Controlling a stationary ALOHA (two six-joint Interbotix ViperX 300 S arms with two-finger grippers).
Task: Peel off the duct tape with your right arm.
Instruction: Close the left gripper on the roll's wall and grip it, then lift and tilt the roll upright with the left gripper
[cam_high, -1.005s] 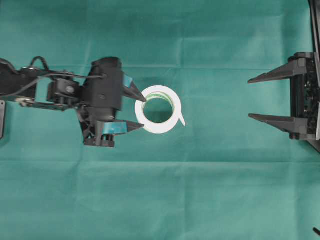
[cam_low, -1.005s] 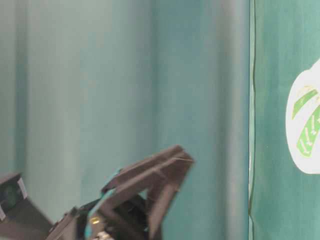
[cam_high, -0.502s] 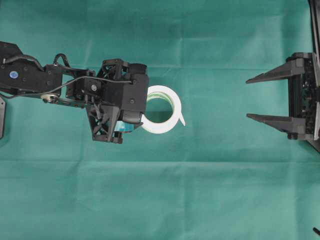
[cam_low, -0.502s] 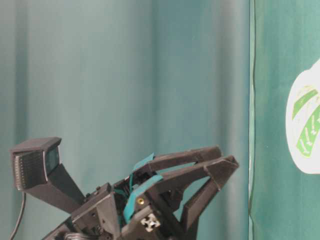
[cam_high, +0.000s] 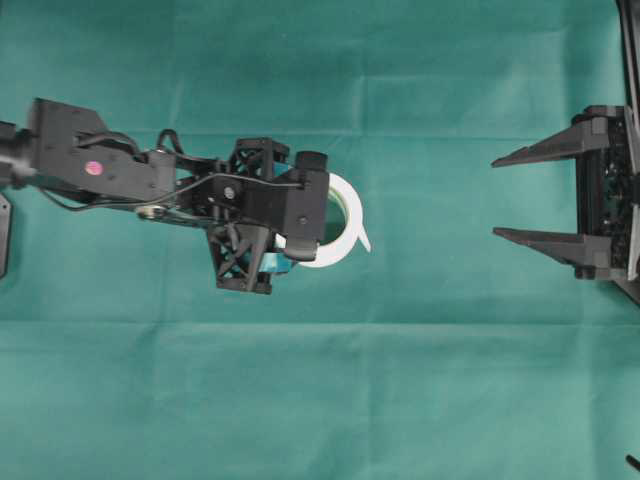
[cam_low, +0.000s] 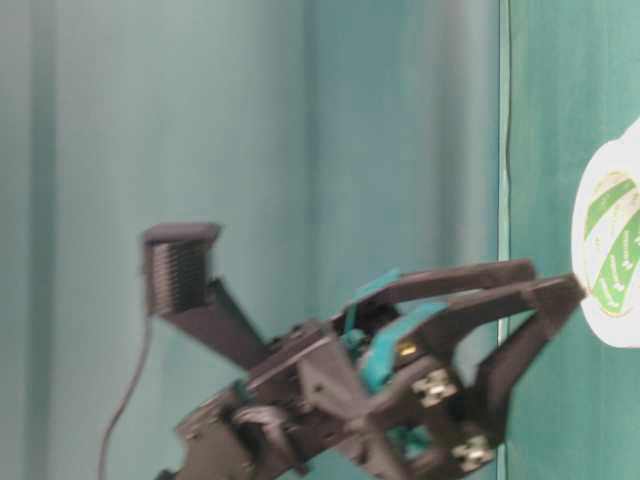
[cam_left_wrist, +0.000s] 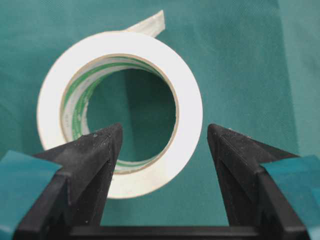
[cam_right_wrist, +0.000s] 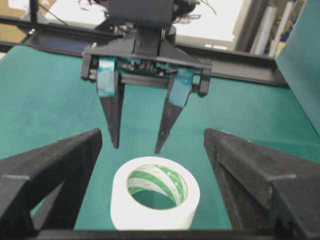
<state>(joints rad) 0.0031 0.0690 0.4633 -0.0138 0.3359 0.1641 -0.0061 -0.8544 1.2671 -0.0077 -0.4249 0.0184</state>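
Your duct tape (cam_high: 330, 222) lies flat on the green surface (cam_high: 320, 400), just left of centre in the overhead view, its loose strip end (cam_high: 362, 240) trailing toward 4 o'clock. Your left gripper (cam_left_wrist: 162, 137), with teal-patched fingers, hangs over the roll's 9 o'clock side, jaws spread wide, holding nothing. Your right gripper (cam_high: 510, 195) waits well apart at 3 o'clock, jaws released, empty.

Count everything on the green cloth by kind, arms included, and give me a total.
Rolls of duct tape: 1
Robot grippers: 2, the left gripper with teal patches on its fingers, the right gripper plain black, both open
Total: 3
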